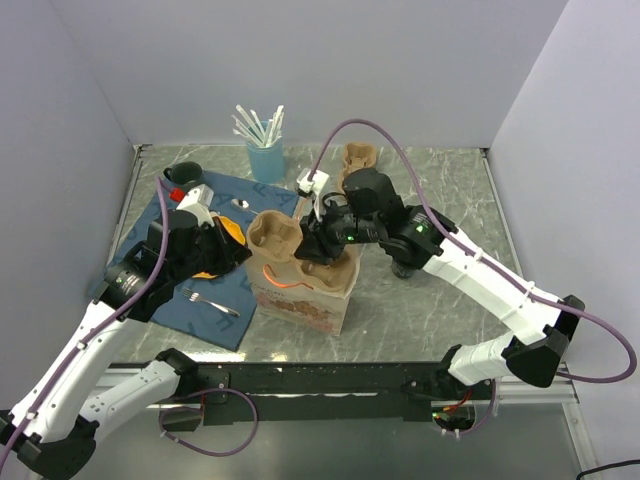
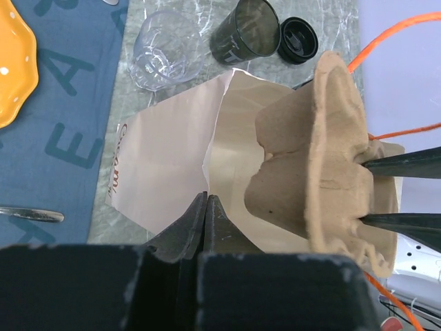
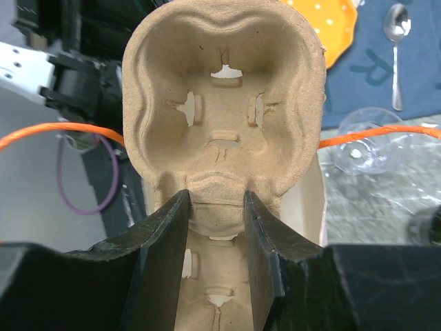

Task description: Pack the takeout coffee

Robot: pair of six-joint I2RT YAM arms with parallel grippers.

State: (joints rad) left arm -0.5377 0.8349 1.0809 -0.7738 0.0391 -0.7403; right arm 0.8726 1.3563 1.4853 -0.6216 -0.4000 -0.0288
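Observation:
The takeout coffee, a black cup (image 2: pixel 244 31), stands on the table beyond the bag with its top open, and a round black lid (image 2: pixel 298 40) lies beside it. In the top view it is mostly hidden behind my right arm. A paper bag (image 1: pixel 300 295) stands open at the table's middle. My left gripper (image 2: pixel 207 200) is shut on the bag's rim; it also shows in the top view (image 1: pixel 243 255). My right gripper (image 3: pixel 216 200) is shut on a brown pulp cup carrier (image 3: pixel 224 103) and holds it tilted over the bag's mouth (image 1: pixel 275 235).
A clear glass (image 2: pixel 162 48) stands next to the black cup. A dark green mug (image 1: pixel 185 173), a blue cup of straws (image 1: pixel 265 155) and a second carrier (image 1: pixel 358 158) are at the back. An orange plate (image 1: pixel 228 232), fork (image 1: pixel 210 300) and spoon (image 1: pixel 240 203) lie on a blue cloth (image 1: pixel 190 290).

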